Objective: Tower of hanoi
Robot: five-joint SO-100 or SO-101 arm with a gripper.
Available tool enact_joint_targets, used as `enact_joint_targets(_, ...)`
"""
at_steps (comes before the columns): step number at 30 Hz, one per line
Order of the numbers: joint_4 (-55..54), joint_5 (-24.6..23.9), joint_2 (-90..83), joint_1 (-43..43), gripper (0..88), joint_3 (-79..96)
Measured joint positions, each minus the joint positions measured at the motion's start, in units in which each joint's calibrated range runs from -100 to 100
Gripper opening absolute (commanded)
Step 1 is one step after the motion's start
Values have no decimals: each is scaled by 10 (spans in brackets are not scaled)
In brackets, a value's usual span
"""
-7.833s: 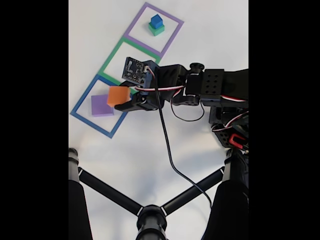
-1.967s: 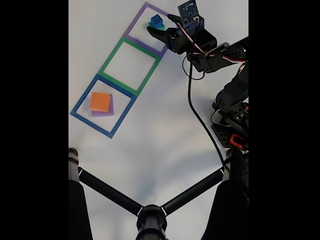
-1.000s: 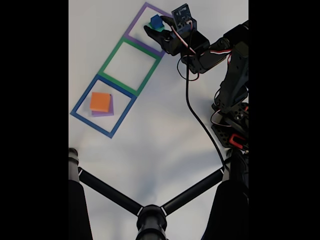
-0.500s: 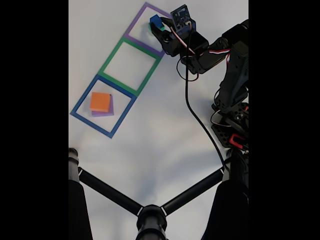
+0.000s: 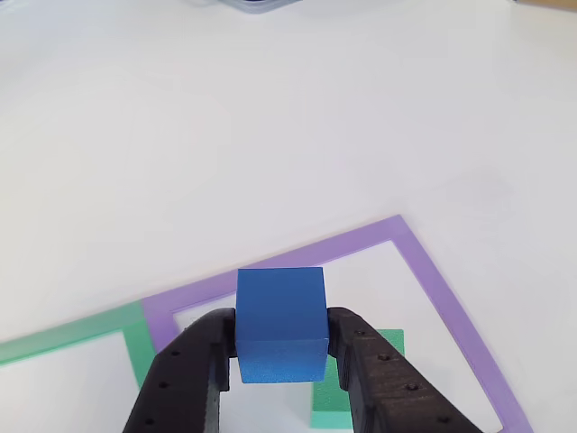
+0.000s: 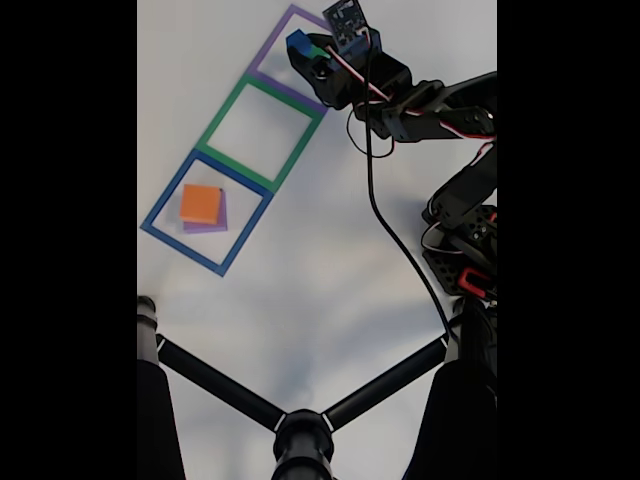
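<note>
My gripper (image 5: 281, 347) (image 6: 300, 50) is shut on a small blue cube (image 5: 280, 323) (image 6: 297, 42), held lifted above the purple-outlined square (image 5: 433, 271) (image 6: 285, 20). Below it a green block (image 5: 379, 379) lies flat inside that purple square, partly hidden behind the right finger (image 5: 374, 374). In the fixed view an orange block (image 6: 201, 203) sits on top of a larger purple block (image 6: 216, 222) inside the blue-outlined square (image 6: 165, 195). The green-outlined square (image 6: 222, 105) (image 5: 72, 329) between them holds nothing.
The three taped squares run diagonally across a white table (image 6: 300, 280). A black cable (image 6: 390, 240) trails from the arm. A black tripod-like stand (image 6: 300, 430) and dark posts fill the lower part of the fixed view.
The gripper reached the purple square, closed on the blue cube and lifted it off the green block. Much earlier it set the orange block on the purple one.
</note>
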Motion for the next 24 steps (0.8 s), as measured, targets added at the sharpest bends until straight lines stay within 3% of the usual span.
enact_joint_targets(8,505,0,-286,-42,1,-134)
enact_joint_targets(16,1032,0,-330,-123,0,-485)
enact_joint_targets(20,1194,0,-327,-166,0,-643)
enact_joint_targets(24,1231,-4,-327,-190,0,-692)
